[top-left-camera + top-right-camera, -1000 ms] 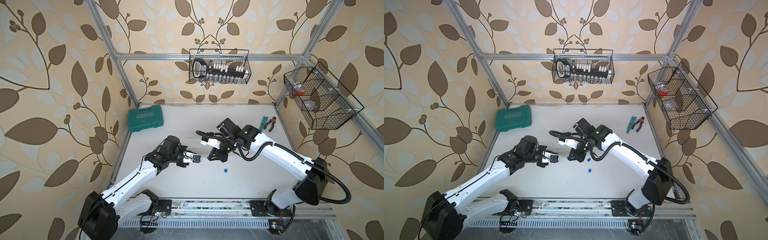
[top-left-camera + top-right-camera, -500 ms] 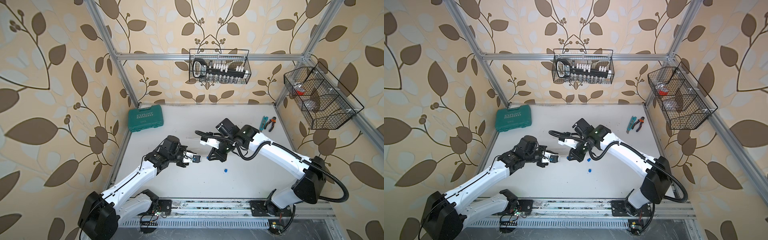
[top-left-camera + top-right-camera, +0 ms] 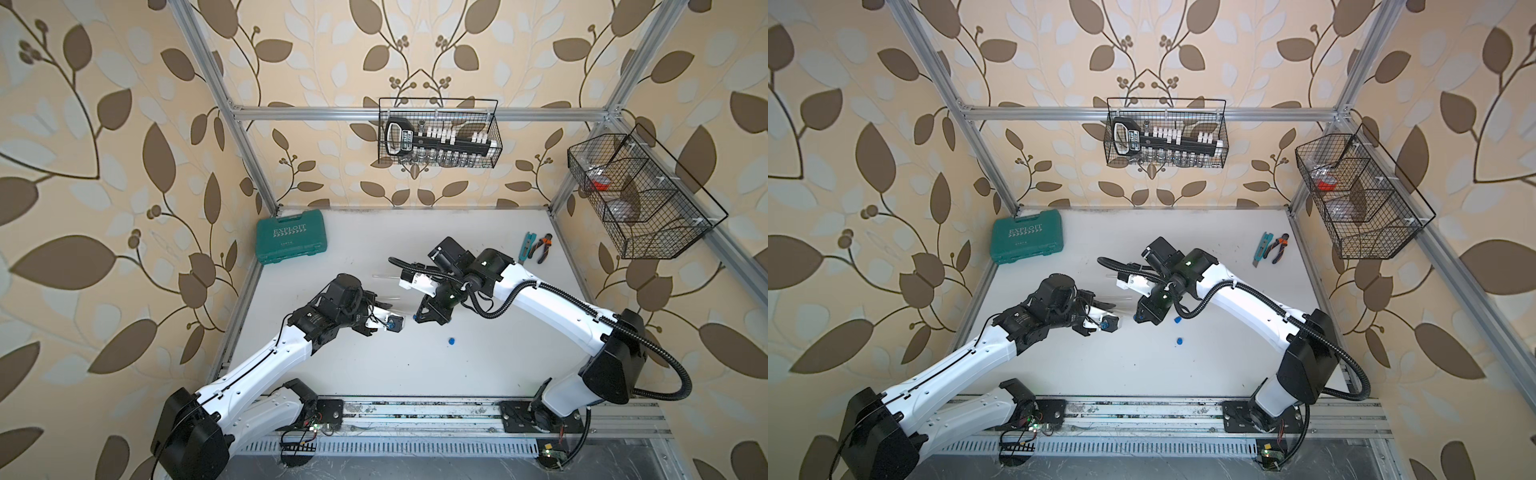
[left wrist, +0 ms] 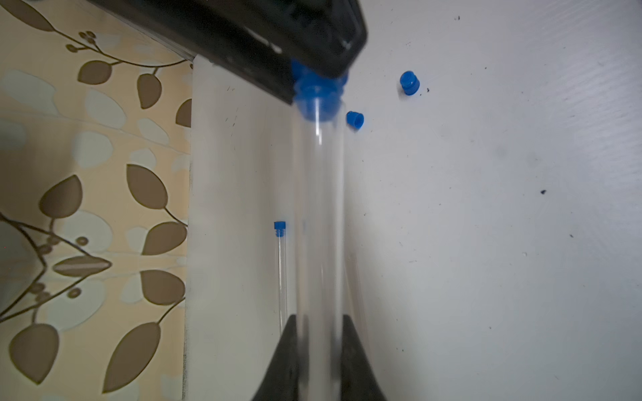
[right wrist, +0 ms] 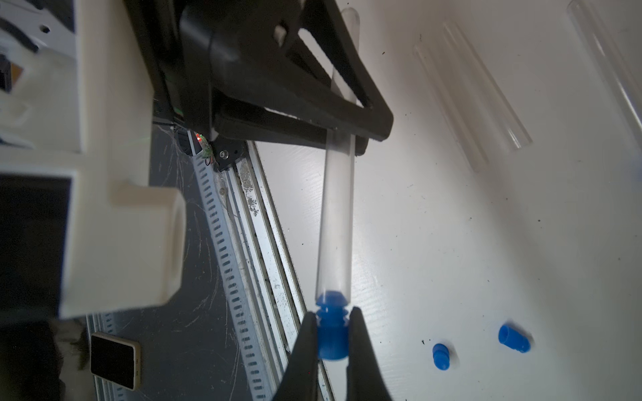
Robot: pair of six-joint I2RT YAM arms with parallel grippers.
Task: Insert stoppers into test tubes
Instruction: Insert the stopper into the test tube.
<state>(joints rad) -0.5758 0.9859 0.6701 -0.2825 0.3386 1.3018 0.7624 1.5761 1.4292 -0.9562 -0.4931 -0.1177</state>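
Blue stopper (image 5: pixel 331 338) partly inside clear test tube (image 5: pixel 335 225) mouth.

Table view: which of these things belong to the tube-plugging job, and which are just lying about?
Job: held test tube, held stopper, two loose stoppers, spare tubes, plugged tube.
Lying about: green case, pliers, wall baskets.
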